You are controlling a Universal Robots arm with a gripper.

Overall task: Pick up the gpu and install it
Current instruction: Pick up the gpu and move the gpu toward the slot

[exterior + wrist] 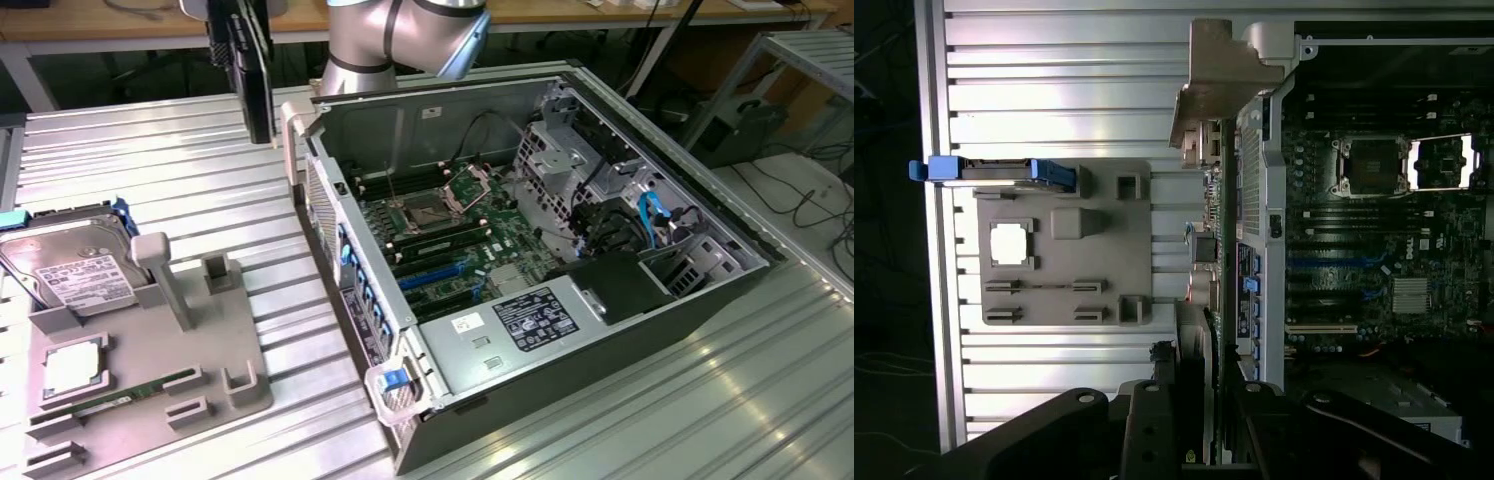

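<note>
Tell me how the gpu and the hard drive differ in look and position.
The gpu is a dark card with a beige bracket; the hard drive is silver with a white label. The gpu hangs in the jaws; the hard drive sits in the grey holder. Both are outside the case.

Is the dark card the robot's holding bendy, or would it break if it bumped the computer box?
Probably stiff: the gpu looks flat and straight in the hand, no sagging. Likely fragile: small bare parts line its edge, so bumping the computer case could hurt it. Its metal bracket looks tougher.
</note>
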